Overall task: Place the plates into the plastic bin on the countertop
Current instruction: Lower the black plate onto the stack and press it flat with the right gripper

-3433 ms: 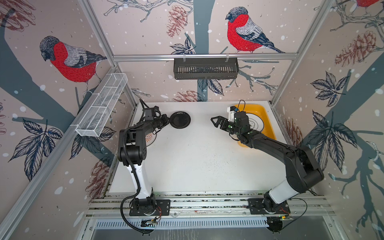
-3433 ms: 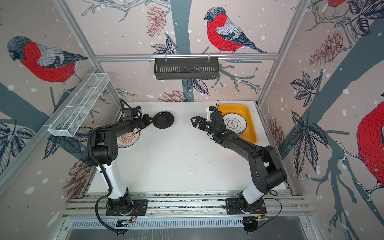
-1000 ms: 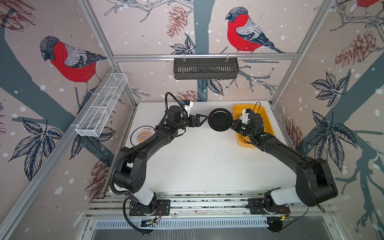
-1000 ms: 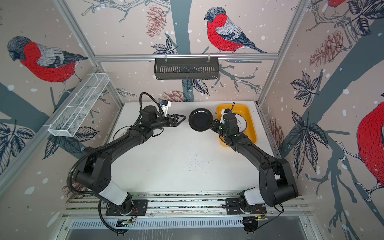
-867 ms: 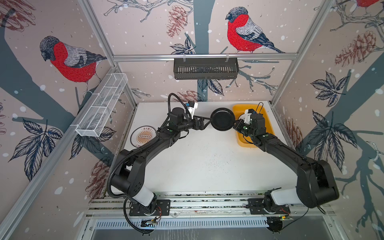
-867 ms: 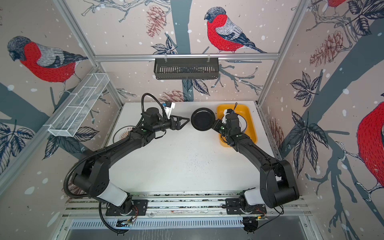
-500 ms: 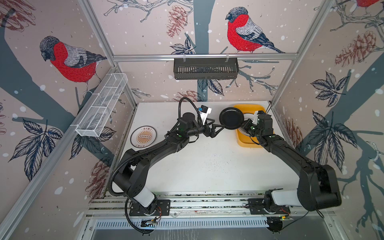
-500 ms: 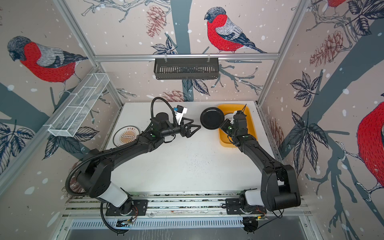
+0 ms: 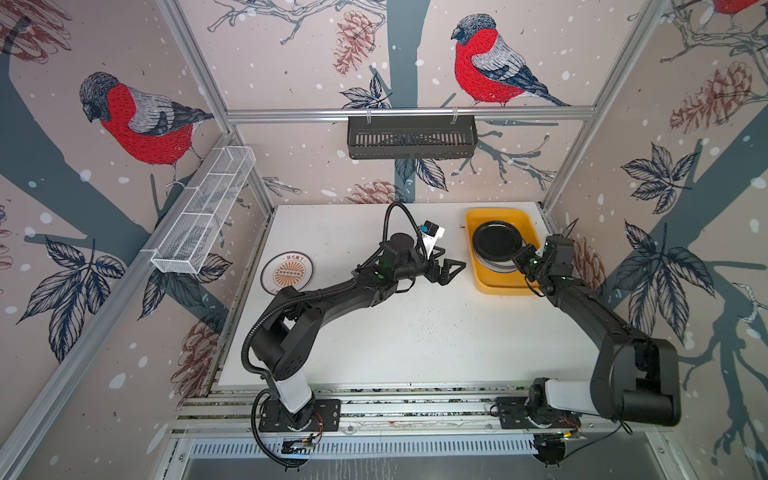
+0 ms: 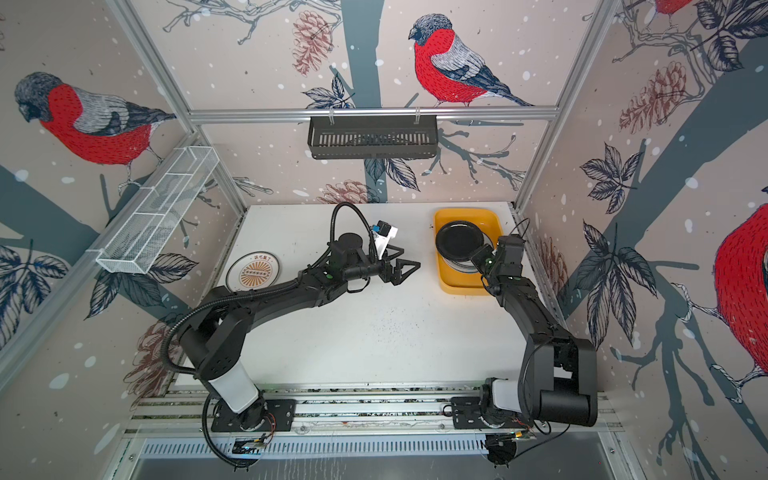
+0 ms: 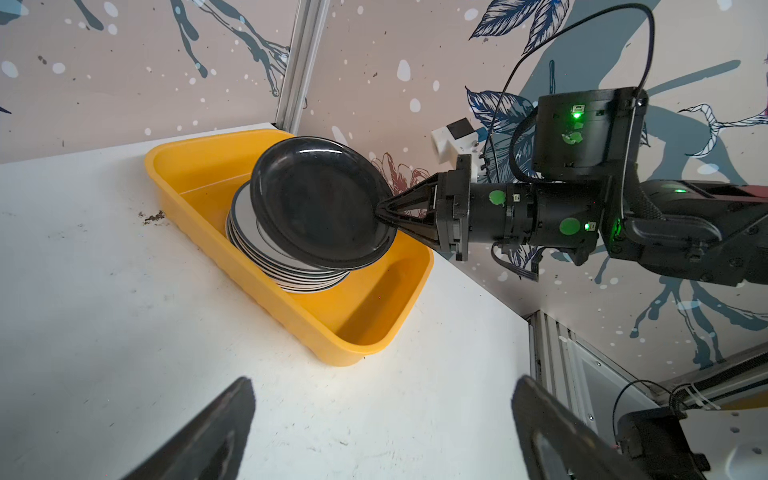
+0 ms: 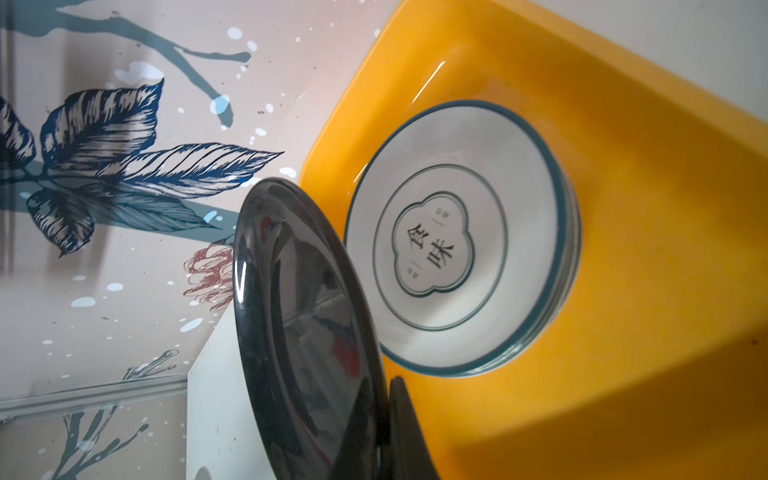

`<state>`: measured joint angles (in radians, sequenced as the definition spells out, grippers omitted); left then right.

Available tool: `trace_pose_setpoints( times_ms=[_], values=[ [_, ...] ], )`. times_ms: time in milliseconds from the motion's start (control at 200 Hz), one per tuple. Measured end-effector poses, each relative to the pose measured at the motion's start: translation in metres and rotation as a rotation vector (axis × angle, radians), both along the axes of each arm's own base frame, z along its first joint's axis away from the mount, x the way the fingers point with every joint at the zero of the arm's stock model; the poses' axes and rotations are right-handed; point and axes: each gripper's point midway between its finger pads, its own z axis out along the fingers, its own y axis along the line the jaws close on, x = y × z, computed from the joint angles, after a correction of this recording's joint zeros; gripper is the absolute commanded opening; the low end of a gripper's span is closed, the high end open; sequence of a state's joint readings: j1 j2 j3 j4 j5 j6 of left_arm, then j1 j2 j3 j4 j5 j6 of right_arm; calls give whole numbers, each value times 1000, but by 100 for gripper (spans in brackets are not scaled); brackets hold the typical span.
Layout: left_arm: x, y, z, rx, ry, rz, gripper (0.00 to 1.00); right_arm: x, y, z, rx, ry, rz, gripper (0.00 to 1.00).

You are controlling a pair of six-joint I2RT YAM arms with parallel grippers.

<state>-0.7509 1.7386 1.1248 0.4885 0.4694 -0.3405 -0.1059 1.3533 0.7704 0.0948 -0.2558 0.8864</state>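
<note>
My right gripper [image 9: 524, 254] is shut on the rim of the small black plate [image 9: 496, 241], holding it tilted just above a stack of plates [image 11: 286, 274] in the yellow plastic bin [image 9: 494, 286]. In the right wrist view the black plate [image 12: 299, 311] stands edge-on beside the top white plate [image 12: 453, 241] with its quatrefoil emblem. My left gripper [image 9: 451, 268] is open and empty over the countertop [image 9: 415, 332], a little left of the bin. An orange sunburst plate [image 9: 287, 272] lies at the table's left edge.
A black slotted basket [image 9: 411, 137] hangs on the back wall. A white wire rack [image 9: 203, 220] is fixed to the left wall. Aluminium rails [image 9: 415, 407] run along the front, and frame posts stand close behind and right of the bin.
The black plate, first in my left gripper, is now in the right one, which has carried it rightward over the bin's stack. My open left gripper has followed to the right.
</note>
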Motion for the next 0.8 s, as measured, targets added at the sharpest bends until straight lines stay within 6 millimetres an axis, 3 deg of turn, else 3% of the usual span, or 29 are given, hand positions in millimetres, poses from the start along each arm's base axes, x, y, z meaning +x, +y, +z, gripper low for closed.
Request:
trace_pose_setpoints(
  times_ms=[100, 310, 801],
  values=[
    [0, -7, -3, 4, 3, -10, 96, 1, -12, -12, 8, 29, -27, 2],
    [2, -17, -12, 16, 11, -10, 97, 8, -19, -32, 27, 76, -29, 2],
    [17, -37, -23, 41, 10, -6, 96, 42, -28, -56, 49, 95, -22, 2]
  ],
)
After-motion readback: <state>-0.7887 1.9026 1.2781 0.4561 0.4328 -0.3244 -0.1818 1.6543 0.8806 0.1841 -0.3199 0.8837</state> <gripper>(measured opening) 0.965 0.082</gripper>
